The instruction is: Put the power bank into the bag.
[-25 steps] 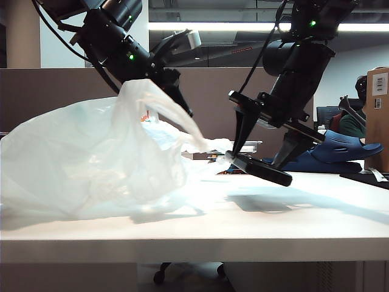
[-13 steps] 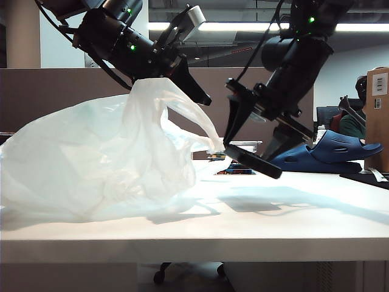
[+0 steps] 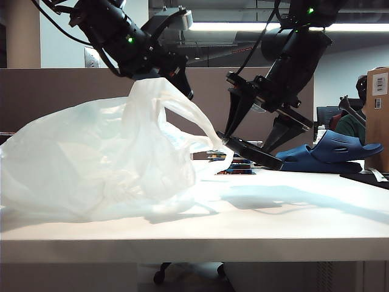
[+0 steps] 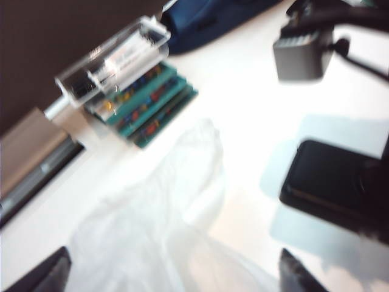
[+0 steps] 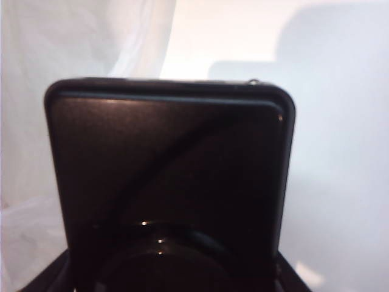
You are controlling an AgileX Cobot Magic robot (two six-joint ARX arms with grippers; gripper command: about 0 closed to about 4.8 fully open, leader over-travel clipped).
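Note:
The bag (image 3: 91,158) lies crinkled on the white table (image 3: 292,219), one loop handle standing up under my left gripper (image 3: 179,76). In the left wrist view the left gripper (image 4: 167,277) is open, its fingertips (image 4: 42,274) wide apart, with the bag (image 4: 176,243) loose plastic between them. My right gripper (image 3: 249,146) is shut on the power bank (image 3: 252,153), a flat black slab tilted up towards the bag's mouth, above the table. In the right wrist view the power bank (image 5: 170,170) fills the space between the right gripper (image 5: 173,274) fingers. The power bank (image 4: 331,182) also shows in the left wrist view.
A blue clog (image 3: 340,152) lies behind the right arm at the table's back right. A stack of green boxes (image 4: 146,103) with a clear case (image 4: 115,58) on top sits by the back partition. A cardboard box (image 3: 378,109) stands far right.
The left gripper rose with the bag's handle, then opened. The right gripper lifted the power bank and carried it left to the bag's mouth.

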